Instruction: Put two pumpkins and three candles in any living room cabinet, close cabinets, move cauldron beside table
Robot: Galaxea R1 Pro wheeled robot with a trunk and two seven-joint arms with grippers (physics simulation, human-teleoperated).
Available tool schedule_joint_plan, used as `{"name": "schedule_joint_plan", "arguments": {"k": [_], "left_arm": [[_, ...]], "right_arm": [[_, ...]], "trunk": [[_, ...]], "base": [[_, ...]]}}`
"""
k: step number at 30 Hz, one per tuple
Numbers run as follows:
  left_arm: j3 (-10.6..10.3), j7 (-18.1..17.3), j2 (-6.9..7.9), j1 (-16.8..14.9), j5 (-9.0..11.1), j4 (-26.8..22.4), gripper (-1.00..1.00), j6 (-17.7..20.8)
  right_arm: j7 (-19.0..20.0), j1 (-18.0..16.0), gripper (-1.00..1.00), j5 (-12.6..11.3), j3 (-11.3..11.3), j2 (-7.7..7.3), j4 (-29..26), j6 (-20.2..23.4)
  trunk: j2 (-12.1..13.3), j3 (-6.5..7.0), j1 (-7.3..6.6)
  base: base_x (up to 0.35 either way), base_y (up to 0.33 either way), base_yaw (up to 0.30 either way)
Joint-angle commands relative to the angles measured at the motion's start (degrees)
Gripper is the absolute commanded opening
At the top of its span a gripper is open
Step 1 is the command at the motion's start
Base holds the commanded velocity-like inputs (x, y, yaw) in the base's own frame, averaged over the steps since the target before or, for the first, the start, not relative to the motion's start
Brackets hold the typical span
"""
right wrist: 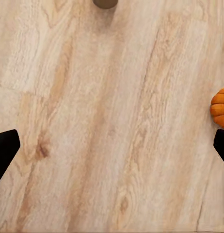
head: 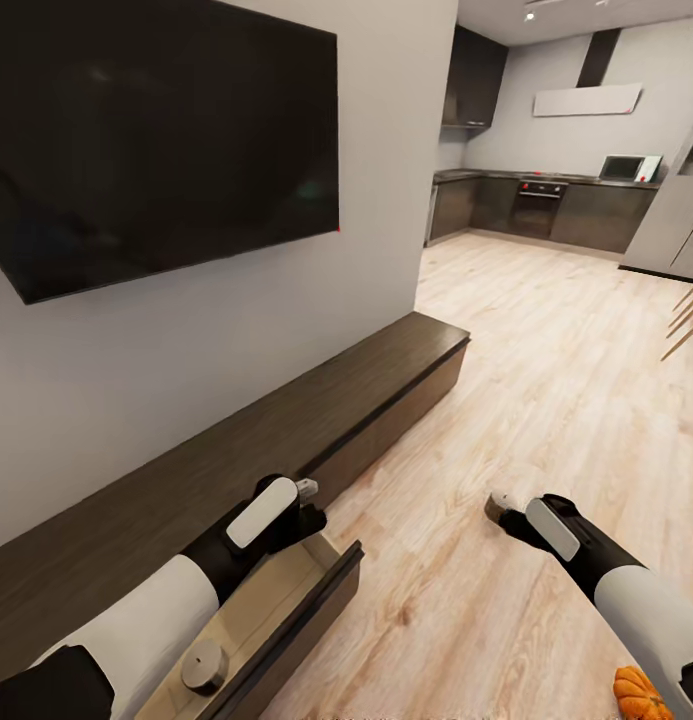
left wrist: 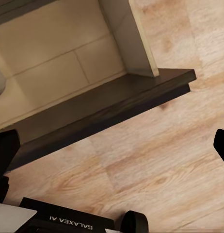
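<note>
One candle (head: 204,666) already lies in the cabinet's (head: 286,420) pulled-out drawer (head: 276,610) beneath the released left tool (head: 304,500), while a pumpkin (head: 641,695) waits on the floor (head: 546,380) near the spread, empty right tool (head: 501,505), so most stowing and closing remains
</note>
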Motion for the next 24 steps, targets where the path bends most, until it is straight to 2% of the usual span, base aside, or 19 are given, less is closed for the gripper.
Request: {"name": "schedule_joint_plan", "arguments": {"k": [1, 8, 16, 24], "left_arm": [[0.0, 0.0, 0.0, 0.0, 0.0, 0.1, 1.0, 0.0], [0.0, 0.0, -0.07, -0.1, 0.1, 0.2, 1.0, 0.0], [-0.4, -0.5, 0.0, 0.0, -0.3, 0.0, 1.0, -0.1], [-0.7, -0.5, -0.36, 0.0, -0.3, 0.0, 1.0, -0.2]], "right_arm": [[0.0, 0.0, 1.0, 0.0, 0.0, -0.01, 0.1, 0.0], [-0.2, 0.0, 1.0, 0.1, 0.2, 0.0, -0.3, 0.0], [-0.2, 0.0, 1.0, 0.1, 0.1, -0.01, -0.8, 0.0], [-0.2, 0.0, 1.0, 0.1, 0.1, -0.02, -0.8, 0.0]], "trunk": [[0.0, -0.08, 0.0], [0.0, -0.61, 0.0], [0.0, -0.8, 0.0], [0.0, -0.81, 0.0]], "base": [[0.0, 0.0, -0.169], [0.0, 0.0, -0.179], [0.0, -0.001, -0.259], [0.103, -0.222, -0.274]]}}
